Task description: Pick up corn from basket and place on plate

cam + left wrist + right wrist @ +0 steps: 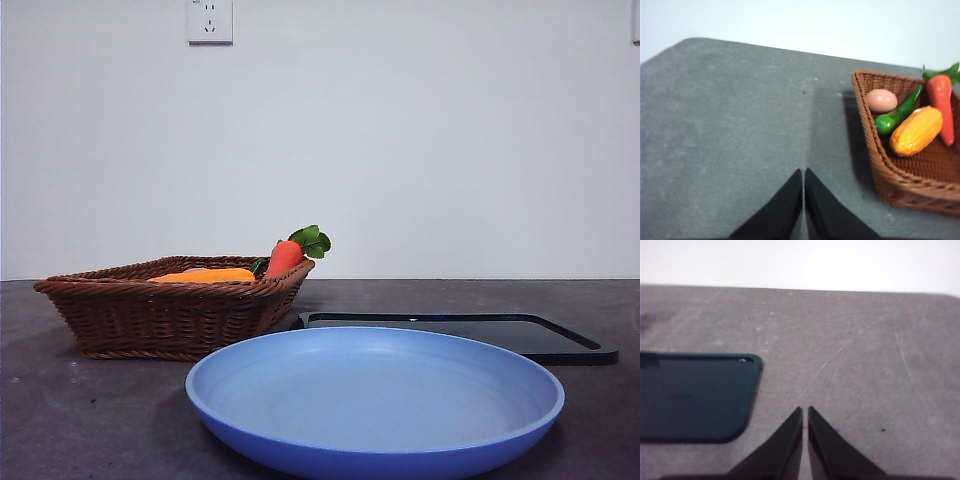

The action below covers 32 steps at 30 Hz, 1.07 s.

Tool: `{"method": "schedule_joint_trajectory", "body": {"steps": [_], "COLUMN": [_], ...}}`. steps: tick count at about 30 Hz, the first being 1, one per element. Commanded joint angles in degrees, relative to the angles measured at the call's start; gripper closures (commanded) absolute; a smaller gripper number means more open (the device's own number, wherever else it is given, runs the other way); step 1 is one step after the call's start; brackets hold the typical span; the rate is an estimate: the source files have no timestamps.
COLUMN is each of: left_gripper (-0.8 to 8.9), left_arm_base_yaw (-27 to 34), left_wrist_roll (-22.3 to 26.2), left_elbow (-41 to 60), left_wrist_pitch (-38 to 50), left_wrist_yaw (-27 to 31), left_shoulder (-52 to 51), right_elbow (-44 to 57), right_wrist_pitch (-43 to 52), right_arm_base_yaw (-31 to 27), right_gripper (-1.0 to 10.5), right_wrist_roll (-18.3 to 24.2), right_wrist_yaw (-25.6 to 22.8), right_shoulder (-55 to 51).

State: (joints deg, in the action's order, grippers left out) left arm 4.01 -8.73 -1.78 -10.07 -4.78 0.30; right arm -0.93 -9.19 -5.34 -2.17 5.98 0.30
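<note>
We find the long orange-yellow corn cob (916,131) lying diagonally in the brown wicker basket (900,187), at two o'clock from the clenched, empty left gripper (804,172), the nearer arm.

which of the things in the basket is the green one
The long green vegetable, lying between the pinkish egg and the orange-yellow corn; the carrot is orange-red with only green leaves.
</note>
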Motion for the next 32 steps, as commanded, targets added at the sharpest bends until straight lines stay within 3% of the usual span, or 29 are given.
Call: {"method": "schedule_joint_trajectory", "body": {"steps": [1, 10, 15, 19, 26, 32], "left_gripper": [8.06, 8.06, 8.06, 8.06, 8.06, 8.06], "left_arm_base_yaw": [0.13, 0.11, 0.11, 0.11, 0.11, 0.09], "left_wrist_roll": [-6.93, -14.53, -15.23, -16.63, -15.30, -8.68], "left_elbow": [1.53, 1.27, -1.57, -5.55, -14.95, -24.63], "left_wrist_pitch": [-0.20, -0.20, -0.35, -2.29, -6.99, -12.72], "left_wrist_yaw": [-0.13, -1.25, -6.47, -7.34, -12.28, -19.67], "left_shoulder": [-0.11, -0.11, -0.11, 0.61, 7.56, 18.12], "right_elbow": [0.17, 0.13, -1.36, -4.33, -14.27, -25.88], "right_wrist_pitch": [0.46, 0.33, -0.28, -0.31, -2.73, -9.11], "right_arm_base_yaw": [0.02, 0.02, 0.02, 0.02, 0.04, 0.90], "right_gripper": [9.4, 9.4, 9.4, 9.4, 9.4, 9.4], "right_wrist_roll": [-10.16, -12.90, -17.00, -18.60, -18.18, -13.99], "right_wrist_yaw": [0.39, 2.43, 4.85, 5.55, 8.33, 14.14], "right_shoulder": [-0.09, -0.09, -0.09, 0.09, 6.01, 16.76]}}
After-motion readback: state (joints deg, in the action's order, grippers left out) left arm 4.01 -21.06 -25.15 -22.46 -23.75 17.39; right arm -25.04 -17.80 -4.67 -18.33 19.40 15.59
